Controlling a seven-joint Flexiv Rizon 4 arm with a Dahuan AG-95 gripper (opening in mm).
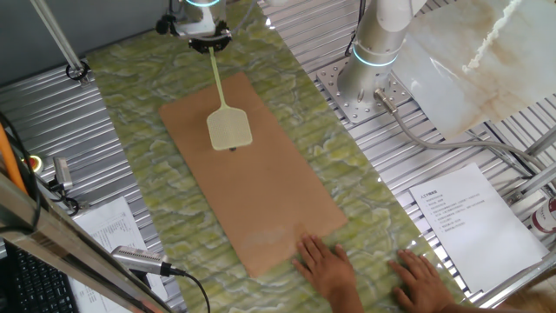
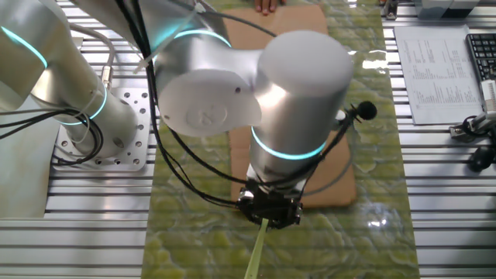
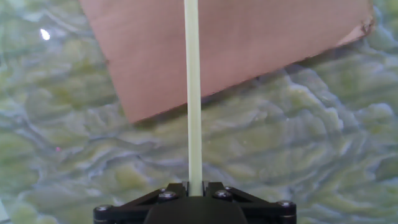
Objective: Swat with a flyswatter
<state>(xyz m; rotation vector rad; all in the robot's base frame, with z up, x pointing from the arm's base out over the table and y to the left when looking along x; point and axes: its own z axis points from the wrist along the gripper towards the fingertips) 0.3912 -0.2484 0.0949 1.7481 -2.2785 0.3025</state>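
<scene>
Flyswatter (image 1: 228, 117) head lies on board (image 1: 261, 187) atop mat (image 1: 347, 187), handle running back to gripper (image 1: 209, 41) at far end, w/ two hands (image 1: 328, 263) at near edge, papers (image 1: 462, 219) right, robot base (image 1: 369, 91) prob. just off mat.

I see the flyswatter (image 1: 224, 106), pale yellow-green plastic, its long thin handle (image 3: 193, 93) running straight down to a squarish mesh head (image 1: 230, 130) that lies over the brown board (touching or just above, I cannot tell), handle clamped partway along up top.
</scene>
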